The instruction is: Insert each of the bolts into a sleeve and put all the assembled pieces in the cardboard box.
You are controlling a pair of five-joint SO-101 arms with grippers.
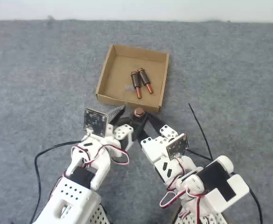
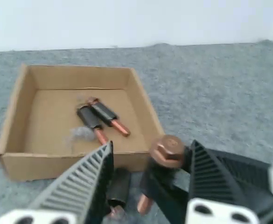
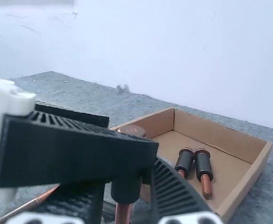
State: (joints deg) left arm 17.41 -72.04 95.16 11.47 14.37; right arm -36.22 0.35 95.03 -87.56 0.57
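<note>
**A:** Bolt point(image 1: 138, 112): where is it?

**B:** It stands upright, head up, just in front of the near wall of the cardboard box point(image 1: 103, 77), between the two grippers. Its shaft runs through a black sleeve point(image 1: 137, 123), and the copper end pokes out below.

**A:** Who has it?

**B:** The right gripper point(image 1: 144, 120) does, with its fingers clamped on the sleeve. The left gripper point(image 1: 125, 115) sits just beside it with its fingers apart. One ribbed finger point(image 2: 87, 179) is clear of the bolt.

**A:** And the box?

**B:** Two assembled pieces point(image 1: 142, 84) lie inside it side by side, copper ends toward the arms. The box rests on a grey carpet point(image 1: 43, 70). A black cable point(image 1: 199, 126) trails beside the right arm.
</note>
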